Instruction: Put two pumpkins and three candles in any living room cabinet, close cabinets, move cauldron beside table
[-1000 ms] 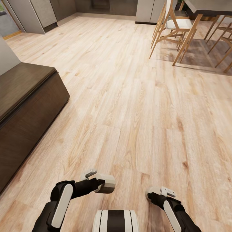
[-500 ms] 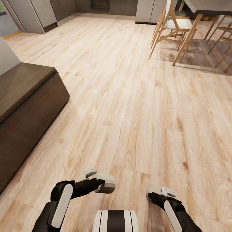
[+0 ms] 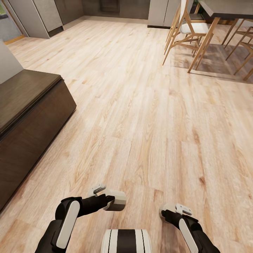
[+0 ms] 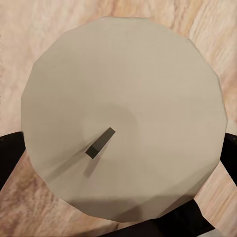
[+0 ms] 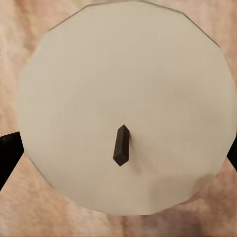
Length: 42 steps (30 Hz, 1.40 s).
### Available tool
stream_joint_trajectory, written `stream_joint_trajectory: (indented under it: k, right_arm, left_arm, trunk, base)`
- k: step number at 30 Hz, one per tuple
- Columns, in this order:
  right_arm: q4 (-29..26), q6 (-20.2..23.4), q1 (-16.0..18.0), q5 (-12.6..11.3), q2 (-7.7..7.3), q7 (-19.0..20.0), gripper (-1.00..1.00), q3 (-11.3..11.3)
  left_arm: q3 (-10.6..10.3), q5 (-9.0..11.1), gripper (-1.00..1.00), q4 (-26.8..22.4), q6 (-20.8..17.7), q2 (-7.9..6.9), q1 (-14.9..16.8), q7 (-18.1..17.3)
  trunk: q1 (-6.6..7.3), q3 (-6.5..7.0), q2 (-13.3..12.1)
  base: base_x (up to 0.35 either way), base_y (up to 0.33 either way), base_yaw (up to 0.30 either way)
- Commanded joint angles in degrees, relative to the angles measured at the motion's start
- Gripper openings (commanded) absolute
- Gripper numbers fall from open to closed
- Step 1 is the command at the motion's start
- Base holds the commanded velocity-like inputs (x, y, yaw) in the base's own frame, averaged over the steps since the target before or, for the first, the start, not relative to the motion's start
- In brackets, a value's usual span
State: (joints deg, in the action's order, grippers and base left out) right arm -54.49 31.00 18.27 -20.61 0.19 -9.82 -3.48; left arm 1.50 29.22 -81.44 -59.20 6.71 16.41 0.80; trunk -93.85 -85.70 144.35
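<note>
In each gripper I hold a stubby beige candle. The left candle point(image 3: 116, 200) lies sideways in my left gripper point(image 3: 113, 201), low over the floor; in the left wrist view its round top point(image 4: 123, 113) and dark wick point(image 4: 99, 143) face the camera between black fingers point(image 4: 10, 158). My right gripper point(image 3: 164, 212) is shut on the second candle point(image 3: 163, 210), whose top point(image 5: 123, 98) and wick point(image 5: 121, 144) show in the right wrist view. The long dark brown cabinet point(image 3: 31, 116) stands at the left with its visible front shut. Pumpkins and cauldron are out of view.
Pale wood plank floor point(image 3: 140, 105) stretches ahead. Wooden chairs point(image 3: 189, 28) stand around a dining table point(image 3: 228, 7) at the back right. Grey tall units point(image 3: 38, 14) line the back left. My own trunk point(image 3: 126, 240) shows at the bottom.
The whole view has shifted very slightly, so the camera has moved a little. Both arms and the candles hold the same pose.
</note>
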Motion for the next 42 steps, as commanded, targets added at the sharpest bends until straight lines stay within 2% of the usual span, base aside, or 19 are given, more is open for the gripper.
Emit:
stream_joint_trajectory:
  k: [1, 18, 40, 41, 42]
  right_arm:
    - [-0.1, 0.2, 0.0, -0.7, 0.02, -0.5, -1.0, 0.0]
    - [-0.1, 0.2, 0.0, -0.7, 0.03, -0.5, -1.0, 0.0]
    - [-0.1, 0.5, 0.0, -0.6, 0.06, -0.5, -1.0, 0.3]
    - [-0.1, 0.5, 0.0, -0.6, 0.03, -0.6, -1.0, 0.3]
    - [-0.2, 0.6, 0.0, -0.6, 0.01, -0.6, -1.0, 0.3]
  left_arm:
    - [0.1, 0.3, -1.0, 0.0, -0.3, 0.06, 0.0, 0.1]
    - [0.0, 0.2, -1.0, 0.0, -0.3, 0.12, 0.0, 0.1]
    - [0.0, 0.2, -1.0, 0.0, -0.3, 0.29, 0.0, 0.3]
    - [-0.3, 0.2, -1.0, 0.0, -0.3, 0.31, 0.0, 0.4]
    - [-1.5, 0.2, -1.0, 0.0, -0.2, 0.26, 0.0, 0.8]
  trunk:
    - [0.01, -0.04, 0.0]
    - [0.06, 0.41, 0.0]
    - [0.63, 5.28, -0.3]
    - [0.65, 5.5, -0.3]
    - [0.68, 5.72, -0.3]
  base:
    - [0.0, 0.0, 0.0]
    - [0.0, 0.0, 0.0]
    - [0.0, 0.0, 0.0]
    - [0.0, 0.0, 0.0]
    - [0.0, 0.0, 0.0]
